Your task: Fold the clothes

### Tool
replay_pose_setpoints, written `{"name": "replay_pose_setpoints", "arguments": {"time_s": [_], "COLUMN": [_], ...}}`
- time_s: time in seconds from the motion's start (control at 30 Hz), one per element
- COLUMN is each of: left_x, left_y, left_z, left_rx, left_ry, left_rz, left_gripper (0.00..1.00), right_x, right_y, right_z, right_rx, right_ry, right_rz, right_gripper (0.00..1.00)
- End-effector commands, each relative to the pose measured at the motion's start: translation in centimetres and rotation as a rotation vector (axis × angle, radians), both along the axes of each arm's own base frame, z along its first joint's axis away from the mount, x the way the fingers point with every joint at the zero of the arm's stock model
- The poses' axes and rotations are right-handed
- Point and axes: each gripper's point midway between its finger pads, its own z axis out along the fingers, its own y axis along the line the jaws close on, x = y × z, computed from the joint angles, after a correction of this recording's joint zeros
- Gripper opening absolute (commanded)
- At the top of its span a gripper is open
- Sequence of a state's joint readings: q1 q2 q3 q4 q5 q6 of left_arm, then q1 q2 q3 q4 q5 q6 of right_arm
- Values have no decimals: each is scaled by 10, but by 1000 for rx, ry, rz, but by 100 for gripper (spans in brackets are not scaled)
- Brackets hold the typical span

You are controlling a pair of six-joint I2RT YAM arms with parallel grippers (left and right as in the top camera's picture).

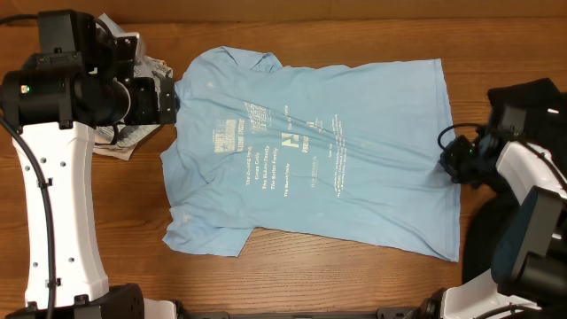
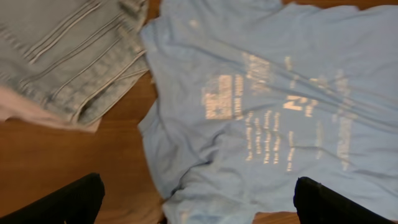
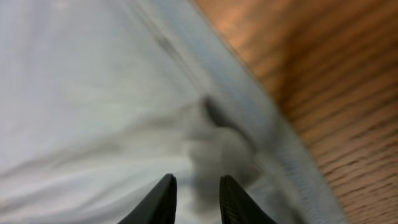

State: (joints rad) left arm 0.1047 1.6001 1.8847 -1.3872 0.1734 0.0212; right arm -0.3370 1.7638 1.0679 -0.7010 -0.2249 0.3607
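The sky-blue T-shirt (image 1: 310,151) lies spread flat on the wooden table (image 1: 310,279), white lettering up, collar to the left and hem to the right. My left gripper (image 1: 168,99) hovers by the collar and left sleeve. In the left wrist view its fingers (image 2: 199,180) are wide open and empty above the shirt (image 2: 280,93). My right gripper (image 1: 446,159) is at the hem. In the right wrist view its fingers (image 3: 196,183) are partly open and opening, letting go of the shirt's cloth (image 3: 93,93).
Pale denim shorts (image 2: 68,56) lie on a beige cloth (image 2: 37,115) left of the shirt, under my left arm; the pile also shows in the overhead view (image 1: 133,137). A black mass (image 1: 483,244) lies under my right arm at the table's right side.
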Motion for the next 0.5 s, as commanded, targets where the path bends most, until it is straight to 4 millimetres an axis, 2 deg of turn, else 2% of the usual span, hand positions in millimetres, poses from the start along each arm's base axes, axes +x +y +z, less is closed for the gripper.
{"name": "replay_pose_setpoints", "arguments": {"time_s": [0.0, 0.1, 0.17, 0.27, 0.37, 0.47], "left_x": [-7, -18, -24, -34, -49, -68], "left_y": [30, 41, 45, 35, 27, 25], "left_z": [-18, -48, -73, -116, -150, -181], "left_rx": [74, 42, 12, -72, -103, -99], "left_ry": [88, 213, 296, 422, 532, 637], "left_rz": [182, 267, 291, 268, 242, 243], "left_gripper": [100, 100, 100, 100, 100, 100], "right_x": [22, 8, -8, -36, -60, -84], "right_y": [15, 32, 39, 48, 55, 50], "right_z": [62, 86, 90, 82, 70, 50], "right_rx": [23, 87, 115, 159, 186, 143], "right_ry": [-166, -183, -139, -20, 82, 180], "right_rz": [95, 115, 114, 105, 97, 82], "right_gripper": [28, 31, 31, 32, 33, 45]}}
